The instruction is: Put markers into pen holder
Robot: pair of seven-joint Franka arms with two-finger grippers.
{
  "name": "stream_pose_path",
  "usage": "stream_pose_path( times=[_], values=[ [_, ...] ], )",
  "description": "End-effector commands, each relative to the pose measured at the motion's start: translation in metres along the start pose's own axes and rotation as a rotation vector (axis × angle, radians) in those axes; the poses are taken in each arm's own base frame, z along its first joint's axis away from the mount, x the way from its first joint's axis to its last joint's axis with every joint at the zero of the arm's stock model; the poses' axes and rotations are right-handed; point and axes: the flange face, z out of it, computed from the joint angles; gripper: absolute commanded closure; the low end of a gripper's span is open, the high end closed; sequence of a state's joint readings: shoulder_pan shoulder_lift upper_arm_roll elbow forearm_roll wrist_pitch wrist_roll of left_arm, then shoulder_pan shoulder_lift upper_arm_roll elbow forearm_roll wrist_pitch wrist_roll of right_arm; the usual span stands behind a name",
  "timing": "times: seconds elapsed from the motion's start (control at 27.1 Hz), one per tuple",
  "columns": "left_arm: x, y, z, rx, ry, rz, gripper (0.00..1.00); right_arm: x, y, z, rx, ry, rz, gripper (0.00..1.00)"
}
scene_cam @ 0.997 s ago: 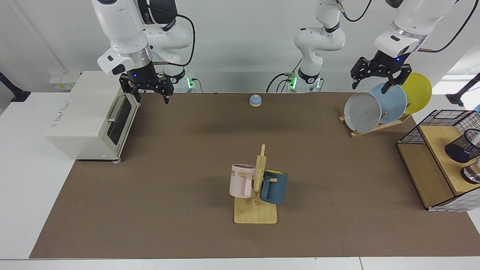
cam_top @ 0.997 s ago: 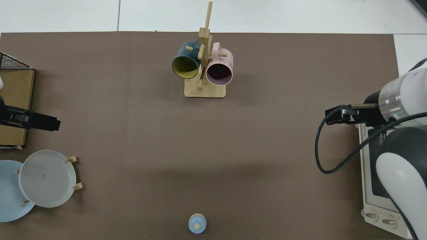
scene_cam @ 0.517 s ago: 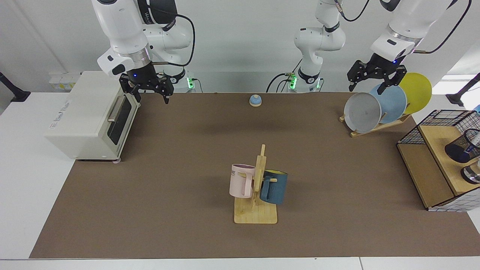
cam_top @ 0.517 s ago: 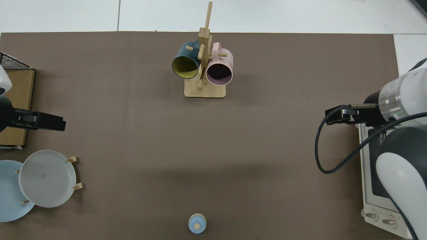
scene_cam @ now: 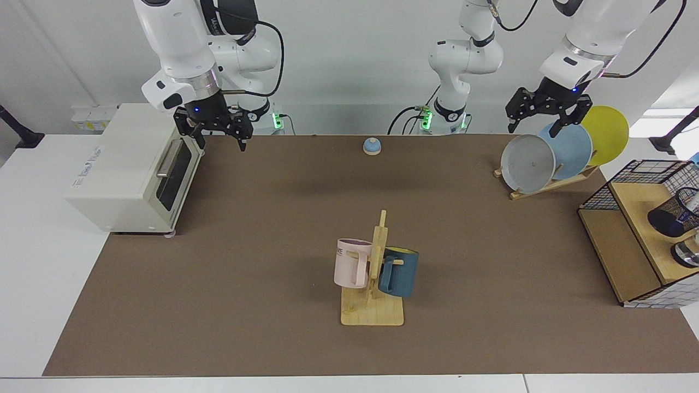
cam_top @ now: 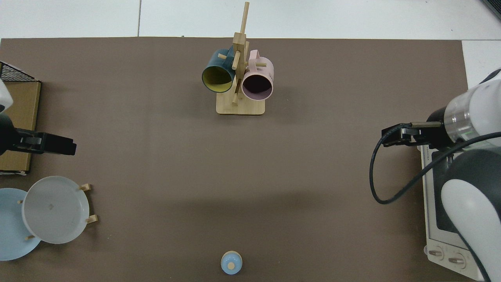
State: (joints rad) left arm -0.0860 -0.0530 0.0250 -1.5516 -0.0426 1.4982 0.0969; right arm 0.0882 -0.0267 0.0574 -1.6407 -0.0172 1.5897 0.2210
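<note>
A: Where is the pen holder?
B: It is at the far edge of the facing view, on a wooden shelf inside the wire basket. It lies tilted, with its dark base toward the desk. Something white with blue shows in its mouth, maybe the marker, but it is cut by the edge, so I cannot tell.
A: And the left hand?
B: It hangs in the air above the plates on the rack. Its fingers are apart and hold nothing.
A: The right hand?
B: It waits beside the white oven, over the corner of the brown mat. Its fingers are apart also, empty.
A: What is in the middle?
B: A wooden stand with a pink mug and a blue mug.
</note>
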Motion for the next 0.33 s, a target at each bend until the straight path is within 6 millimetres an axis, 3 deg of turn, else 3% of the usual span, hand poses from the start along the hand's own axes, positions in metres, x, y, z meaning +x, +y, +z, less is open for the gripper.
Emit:
stream_pose_path(
  times=[0.0,0.3],
  values=[
    [-0.0131,-0.0040,-0.0012,-0.001,-0.017,0.011,0.00,0.0005,0.0039,-0.0013,0.011,0.014,-0.014,0.01],
    [-0.0146,-0.0088,-0.0025,-0.001,-0.019,0.005,0.00,0.0005,0.0039,-0.0013,0.011,0.014,-0.014,0.01]
  ],
)
